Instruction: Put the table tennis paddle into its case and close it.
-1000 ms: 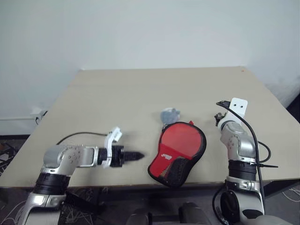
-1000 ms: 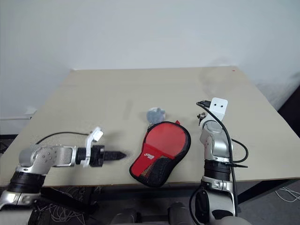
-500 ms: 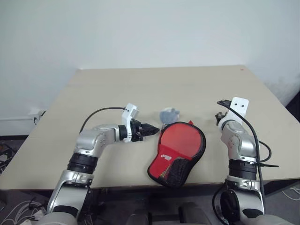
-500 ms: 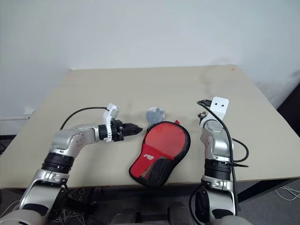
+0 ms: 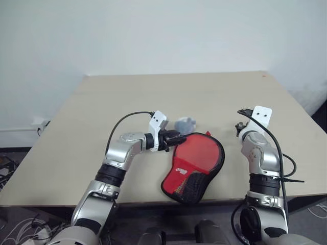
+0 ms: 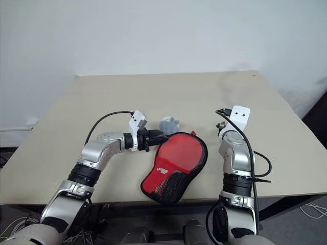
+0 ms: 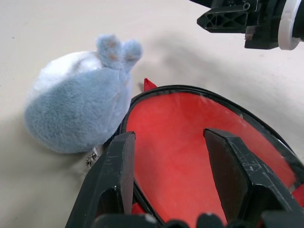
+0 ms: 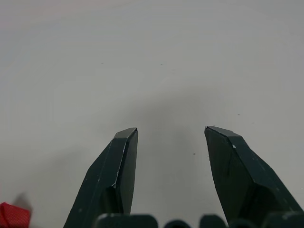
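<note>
Even, diffuse indoor light; soft faint shadows on table (image 5: 214, 97); no glare; head views slightly soft.

left pincer (image 5: 180, 138) swung in from the table's near-left edge, now over the case's (image 5: 196, 162) rim, fingers apart

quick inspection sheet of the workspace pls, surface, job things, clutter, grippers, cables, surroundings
surface: beige table, bare apart from the things below.
job's things: red case with black edging and mesh patch lies flat near the table's front edge; its red face fills the rim in the left wrist view; whether the zip is closed cannot be told. paddle: nothing seen as a separate thing.
clutter: small grey-blue plush toy touching the case's far rim.
grippers: left gripper open, over the case's far left rim, holding nothing. right gripper open over bare table to the right of the case, empty.
cables: black cable looping along the left arm; black cable along the right arm.
surroundings: plain pale wall behind the table.
</note>
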`<state>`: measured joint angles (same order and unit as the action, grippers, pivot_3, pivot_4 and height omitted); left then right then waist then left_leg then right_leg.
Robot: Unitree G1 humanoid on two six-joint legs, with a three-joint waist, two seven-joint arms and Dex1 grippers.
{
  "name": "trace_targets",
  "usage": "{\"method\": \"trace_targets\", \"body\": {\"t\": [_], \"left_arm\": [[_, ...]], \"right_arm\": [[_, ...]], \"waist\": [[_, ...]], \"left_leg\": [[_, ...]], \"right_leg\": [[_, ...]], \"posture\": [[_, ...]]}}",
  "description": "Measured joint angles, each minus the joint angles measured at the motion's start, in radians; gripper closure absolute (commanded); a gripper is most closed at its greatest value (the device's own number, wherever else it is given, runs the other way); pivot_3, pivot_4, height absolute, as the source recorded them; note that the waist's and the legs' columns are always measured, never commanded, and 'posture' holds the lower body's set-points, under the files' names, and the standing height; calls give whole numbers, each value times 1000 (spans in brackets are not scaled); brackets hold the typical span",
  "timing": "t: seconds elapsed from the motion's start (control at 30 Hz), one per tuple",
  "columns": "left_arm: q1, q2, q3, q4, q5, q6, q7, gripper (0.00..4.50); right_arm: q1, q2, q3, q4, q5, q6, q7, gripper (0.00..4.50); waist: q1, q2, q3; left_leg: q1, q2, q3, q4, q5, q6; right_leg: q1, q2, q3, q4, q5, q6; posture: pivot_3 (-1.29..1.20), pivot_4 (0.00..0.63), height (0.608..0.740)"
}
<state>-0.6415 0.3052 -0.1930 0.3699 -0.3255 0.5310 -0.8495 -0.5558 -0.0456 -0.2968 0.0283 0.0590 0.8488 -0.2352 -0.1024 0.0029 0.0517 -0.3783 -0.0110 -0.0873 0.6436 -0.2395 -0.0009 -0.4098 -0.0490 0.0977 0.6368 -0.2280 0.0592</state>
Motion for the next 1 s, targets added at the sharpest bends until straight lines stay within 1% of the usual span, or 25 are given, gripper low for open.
{"method": "trace_targets", "body": {"t": [0.27, 0.4, 0.53, 0.63, 0.9, 0.93, 1.0], "left_arm": [[-41, -9, 34, 67, 18, -21, 9, 2116], [-41, -10, 27, 67, 22, -26, -29, 2116], [-41, -18, -16, 67, 64, -80, -63, 2116], [-41, -30, -68, 67, 125, -165, -81, 2116], [-41, -70, -114, 67, 177, -252, -112, 2116], [-41, -70, -114, 67, 180, -254, -114, 2485], [-41, -70, -114, 67, 191, -259, -120, 2899]], "right_arm": [[0, 0, 0, 0, 1, -1, 0, 2081], [0, 0, 1, 0, 1, -2, 0, 2081], [0, 0, 1, 0, 1, -3, 0, 2081], [0, 0, 3, 0, 1, -3, 0, 2081], [1, 3, 1, 0, 1, -3, 0, 2081], [1, 3, 1, 0, 1, -3, 0, 2081], [2, 3, 0, 0, 1, -3, 0, 2081]], "waist": [[0, 0, 0], [0, 0, 0], [0, 0, 0], [1, 0, 0], [0, 0, 0], [0, 0, 0], [0, 0, 0]], "left_leg": [[0, 0, 0, 0, 0, 0], [0, 0, 0, 0, 0, 0], [0, 0, 0, 0, 0, 0], [0, 0, 0, 0, 0, 0], [1, 0, 0, 0, 0, 0], [1, 0, 0, 0, 0, 0], [1, 0, 0, 1, 0, 0]], "right_leg": [[0, 0, 0, 0, 0, 0], [0, 0, 0, 0, 0, 0], [0, 0, 0, 1, 0, 0], [0, 0, 0, 1, 0, 0], [0, 0, 0, 1, 0, 0], [0, 0, 0, 2, 0, 0], [0, 0, 0, 2, 0, 0]], "posture": [[0, 0, 740], [0, 0, 740], [0, 0, 740], [0, 0, 740], [0, 0, 740], [0, 0, 740], [0, 0, 740]]}}
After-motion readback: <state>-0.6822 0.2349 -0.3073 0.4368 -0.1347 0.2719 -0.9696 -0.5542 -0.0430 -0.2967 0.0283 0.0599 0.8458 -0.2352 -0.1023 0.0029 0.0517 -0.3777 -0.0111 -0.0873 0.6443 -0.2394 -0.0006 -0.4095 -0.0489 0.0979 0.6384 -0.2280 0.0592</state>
